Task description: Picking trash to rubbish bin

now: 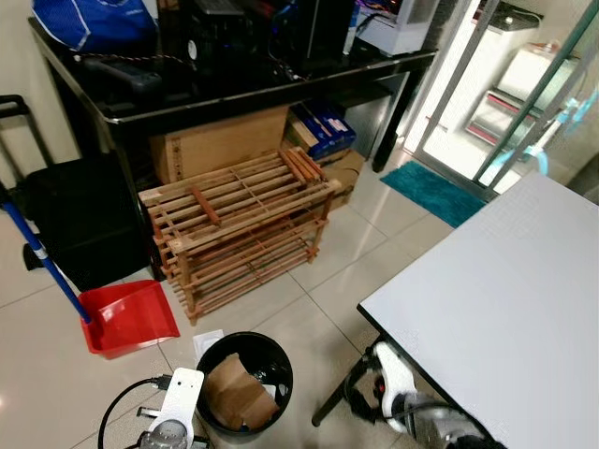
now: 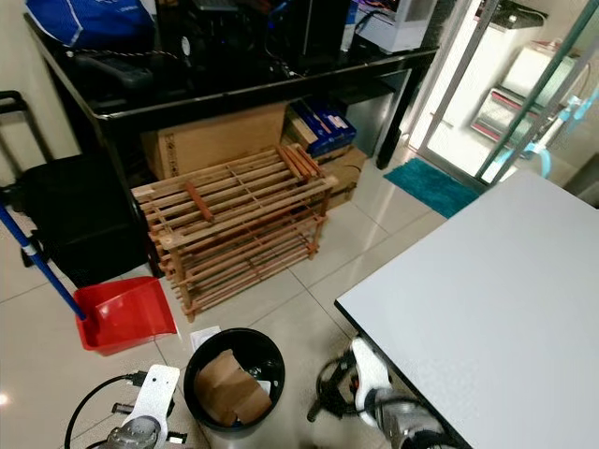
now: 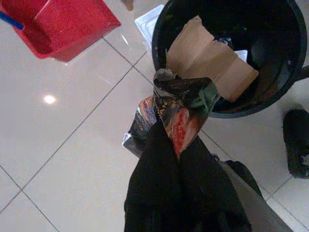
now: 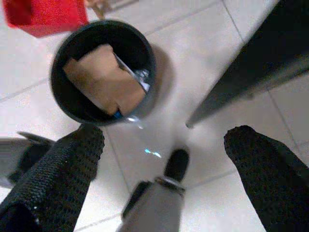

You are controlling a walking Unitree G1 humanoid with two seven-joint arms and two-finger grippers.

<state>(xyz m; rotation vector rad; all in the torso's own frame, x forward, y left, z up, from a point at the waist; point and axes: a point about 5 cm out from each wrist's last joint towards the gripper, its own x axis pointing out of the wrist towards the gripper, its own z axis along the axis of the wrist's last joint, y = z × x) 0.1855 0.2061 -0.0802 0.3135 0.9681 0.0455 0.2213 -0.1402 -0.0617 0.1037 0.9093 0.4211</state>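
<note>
Trash wrapper [image 3: 181, 104], clamped in the left gripper [image 3: 176, 145], seems short of the bin [image 3: 285, 92]; released now, it likely lands on tile. Right gripper [image 4: 164, 145] hangs spread.

Print on the crumpled wrapper [image 3: 181, 104] is too creased to read.

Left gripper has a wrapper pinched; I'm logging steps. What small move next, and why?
Probably carry the left gripper forward over the black bin before opening: the crumpled wrapper hangs short of the rim, over floor tile, with cardboard already inside.
</note>
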